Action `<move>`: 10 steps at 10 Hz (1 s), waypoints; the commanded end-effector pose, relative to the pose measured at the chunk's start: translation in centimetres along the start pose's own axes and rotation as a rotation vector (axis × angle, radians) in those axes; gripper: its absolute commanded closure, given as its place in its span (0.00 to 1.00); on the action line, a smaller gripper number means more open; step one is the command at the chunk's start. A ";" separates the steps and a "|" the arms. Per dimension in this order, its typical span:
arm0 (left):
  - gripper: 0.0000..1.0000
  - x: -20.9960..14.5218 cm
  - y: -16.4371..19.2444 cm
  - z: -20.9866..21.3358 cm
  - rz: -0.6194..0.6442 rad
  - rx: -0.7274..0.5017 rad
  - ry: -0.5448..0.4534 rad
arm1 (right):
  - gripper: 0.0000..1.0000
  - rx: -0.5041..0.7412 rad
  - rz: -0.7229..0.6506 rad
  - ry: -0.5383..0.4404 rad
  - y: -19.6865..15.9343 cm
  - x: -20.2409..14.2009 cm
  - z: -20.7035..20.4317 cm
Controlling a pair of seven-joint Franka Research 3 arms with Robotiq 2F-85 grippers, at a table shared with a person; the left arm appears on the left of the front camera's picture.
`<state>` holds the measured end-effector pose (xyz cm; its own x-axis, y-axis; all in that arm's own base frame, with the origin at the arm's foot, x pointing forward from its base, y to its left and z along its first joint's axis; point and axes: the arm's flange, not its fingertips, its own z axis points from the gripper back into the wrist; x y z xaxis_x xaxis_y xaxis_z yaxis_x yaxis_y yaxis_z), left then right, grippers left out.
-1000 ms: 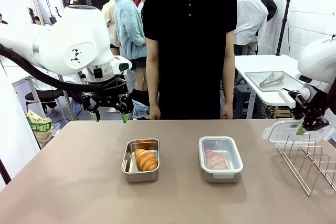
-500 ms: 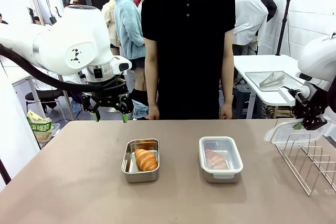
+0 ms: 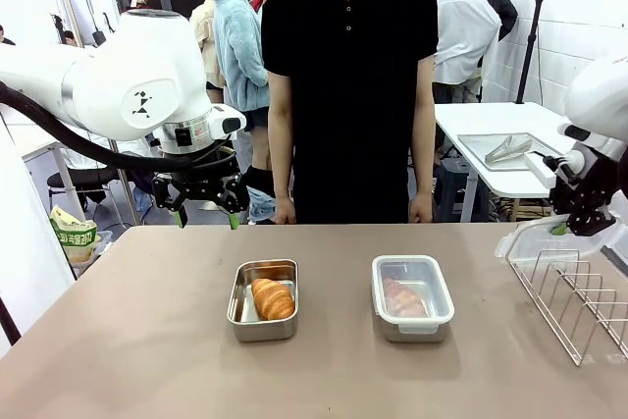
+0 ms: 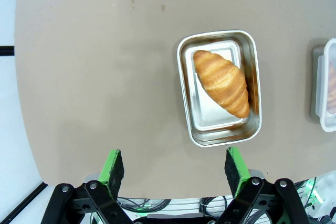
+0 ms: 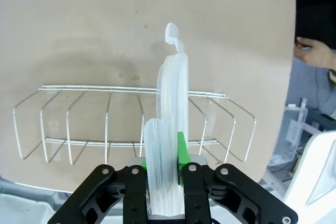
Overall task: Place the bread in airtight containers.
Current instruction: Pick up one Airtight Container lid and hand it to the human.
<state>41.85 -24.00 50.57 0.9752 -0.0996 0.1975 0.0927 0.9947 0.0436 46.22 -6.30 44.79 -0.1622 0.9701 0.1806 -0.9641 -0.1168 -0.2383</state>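
Note:
One croissant (image 3: 272, 298) lies in an uncovered steel tin (image 3: 263, 331) at the table's middle left, and appears as the croissant (image 4: 223, 82) in the tin (image 4: 185, 98) below the left wrist. A second croissant (image 3: 402, 296) shows through the snapped-on lid of the other tin (image 3: 378, 293), whose edge (image 4: 326, 85) reaches the left wrist view. My left gripper (image 3: 208, 217) (image 4: 176, 169) hangs open above the table's far left. My right gripper (image 3: 579, 225) (image 5: 167, 174) is shut on a translucent lid (image 3: 535, 239) (image 5: 170, 119), held on edge just above the wire rack.
A wire rack (image 3: 579, 301) (image 5: 105, 124) stands at the table's right edge. A person in a black shirt (image 3: 353, 85) stands at the far side, hands down by the edge. Behind on the right, a side table holds a metal tray (image 3: 510, 149).
My right gripper has closed on the lid and raised it a little out of the wire rack. The left arm and both tins have not moved.

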 end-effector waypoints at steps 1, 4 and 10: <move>0.00 0.1 0.2 0.2 -0.003 0.005 0.001 | 1.00 -0.006 -0.006 -0.054 0.5 0.5 1.5; 0.00 0.1 0.2 0.2 -0.003 0.005 0.001 | 1.00 -0.017 0.006 -0.072 1.1 1.3 3.5; 0.00 0.1 0.2 0.2 -0.003 0.005 0.001 | 1.00 -0.135 0.061 -0.045 2.8 2.2 8.2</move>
<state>41.85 -24.00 50.57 0.9752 -0.0996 0.1974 0.0927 0.9947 0.0436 42.01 -6.50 52.58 -0.2057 0.9585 0.1975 -0.9277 -0.1268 -0.3512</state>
